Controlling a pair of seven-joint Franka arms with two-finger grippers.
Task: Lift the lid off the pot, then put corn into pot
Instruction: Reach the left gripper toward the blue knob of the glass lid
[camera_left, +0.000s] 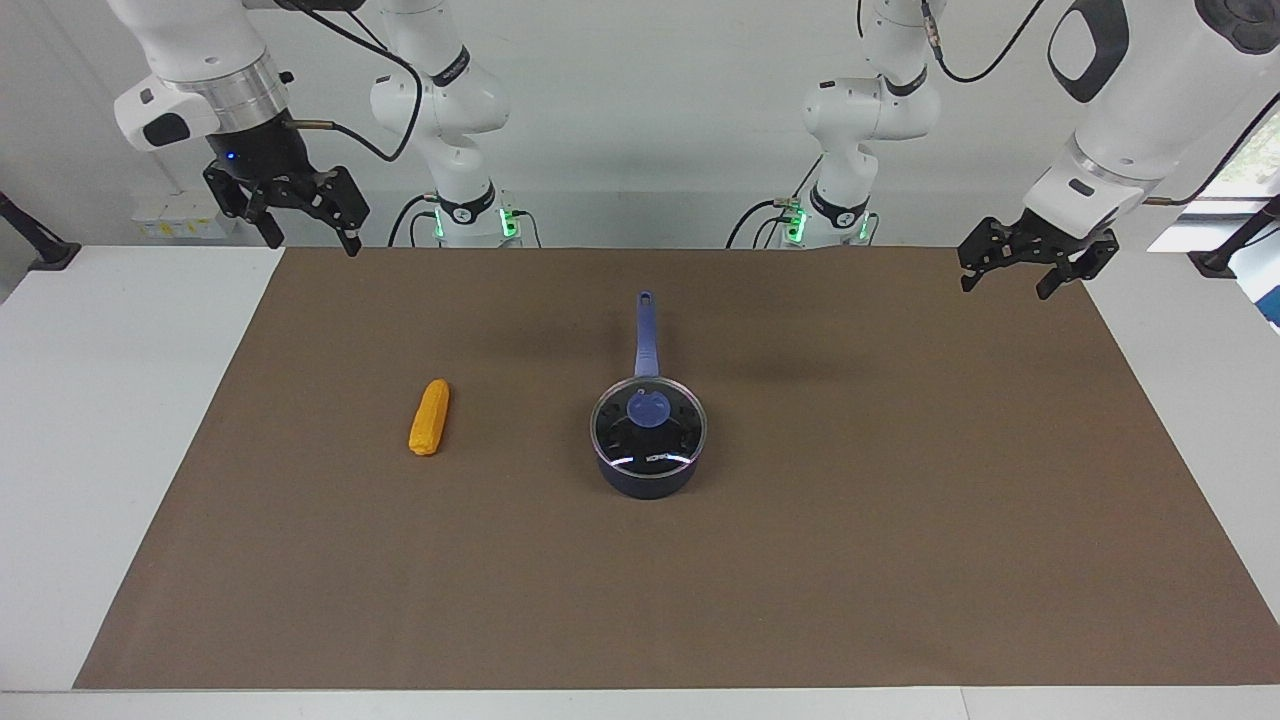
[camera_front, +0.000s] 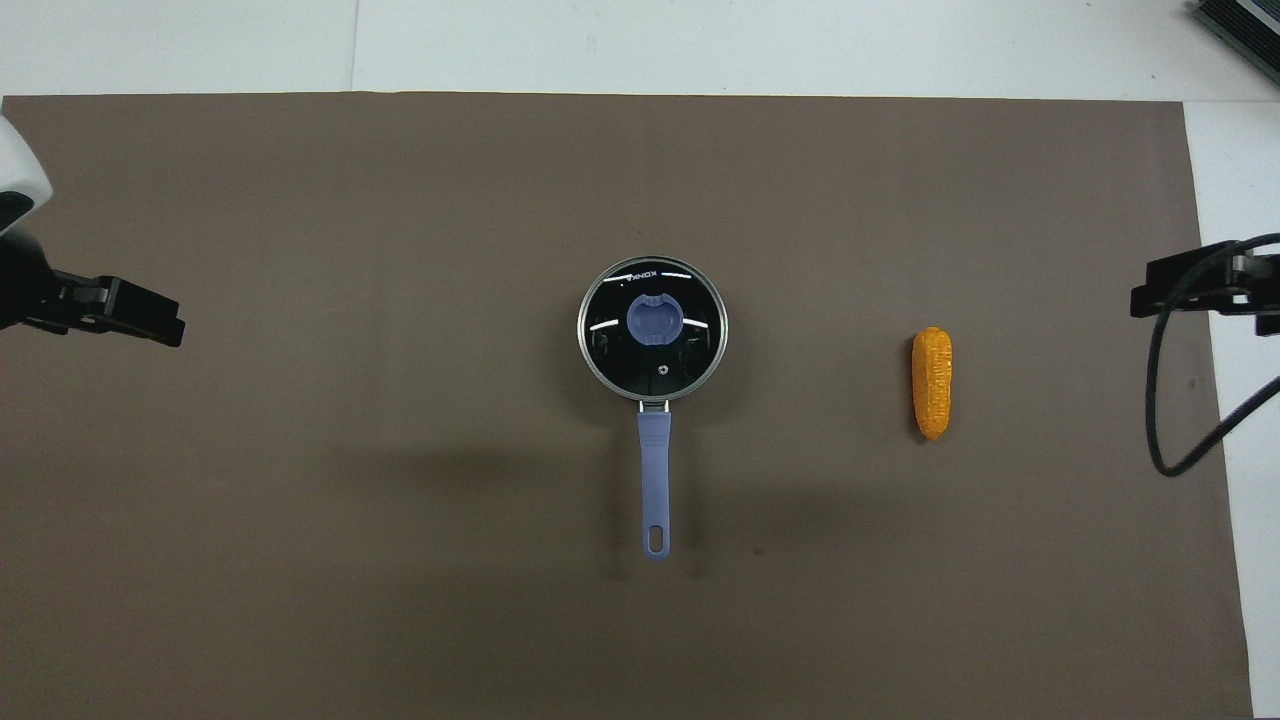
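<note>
Both grippers' jaws gape empty over the mat's (camera_left: 900, 560) end edges, lid (camera_left: 650, 432) untouched

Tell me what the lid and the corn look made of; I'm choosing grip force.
The lid looks like clear glass in a thin metal rim: the pot's dark inside shows through, with bright glints. Its blue knob looks like matte plastic. The corn looks like moulded plastic or rubber: uniform orange, bumpy.

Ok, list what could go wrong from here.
The lid sits on the pot; its only grip is a small blue knob, which the fingers might slip off. The corn is rounded and may roll when pinched. The left gripper and right gripper hang open above the mat's edge.
</note>
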